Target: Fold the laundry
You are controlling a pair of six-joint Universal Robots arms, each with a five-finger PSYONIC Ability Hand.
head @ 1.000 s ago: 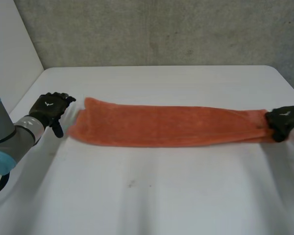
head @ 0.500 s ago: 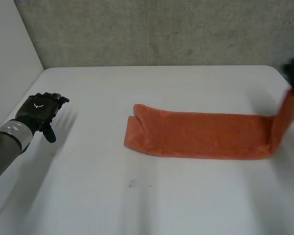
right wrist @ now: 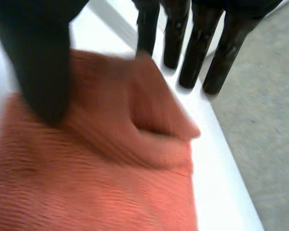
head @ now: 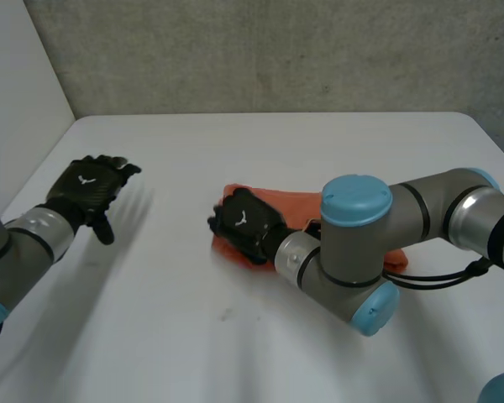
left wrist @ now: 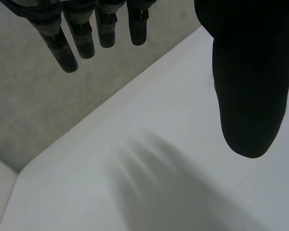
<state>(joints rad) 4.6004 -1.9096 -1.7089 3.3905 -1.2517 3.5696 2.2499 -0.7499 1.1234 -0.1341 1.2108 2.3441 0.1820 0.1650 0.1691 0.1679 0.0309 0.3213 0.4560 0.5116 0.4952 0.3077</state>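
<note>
The orange towel (head: 290, 204) lies doubled over in the middle of the table (head: 235, 336). The right hand (head: 245, 222) is over its folded end, fingers straight and apparently gripping nothing, though that view is blurred. The left hand (head: 84, 189) hovers well apart, open and empty. Risk: the puckered top layer may drag askew if a fingertip catches it.

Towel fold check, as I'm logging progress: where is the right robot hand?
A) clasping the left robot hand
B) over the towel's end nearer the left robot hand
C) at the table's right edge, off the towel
B: in the head view the right robot hand is over the end of the orange towel that faces the left robot hand, which is well apart from both.
</note>
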